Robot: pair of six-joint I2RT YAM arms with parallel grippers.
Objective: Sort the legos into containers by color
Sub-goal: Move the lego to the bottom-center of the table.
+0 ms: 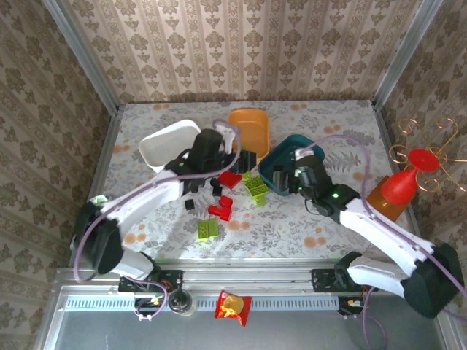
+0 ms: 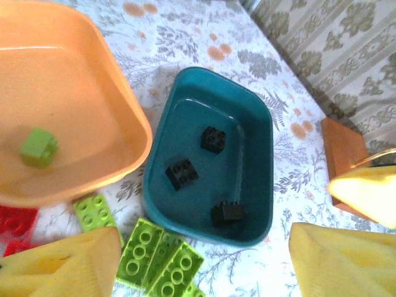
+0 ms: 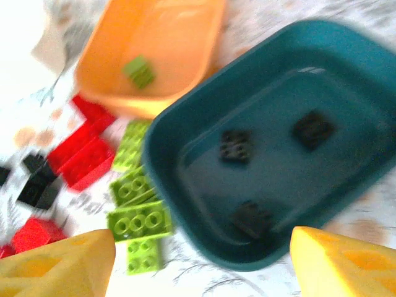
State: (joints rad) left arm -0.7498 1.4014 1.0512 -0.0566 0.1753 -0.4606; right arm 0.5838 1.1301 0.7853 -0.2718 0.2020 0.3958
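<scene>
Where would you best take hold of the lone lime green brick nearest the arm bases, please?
Probably by its left and right side walls, coming straight down from above. The lime green brick lies flat and apart from the rest, with open tabletop on both those sides, while red bricks crowd its far side.

- White tub: far left of the three, open side up
- Orange tub: in the middle, just beside the teal one; one lime green brick lies in it, studs sideways
- Teal tub: rightmost; three black bricks lie apart on its floor
- Green plates: clustered on the table against the teal tub's near corner
- Red bricks and loose black bricks: scattered on the table before the tubs; a green pair lies nearest, apart
</scene>
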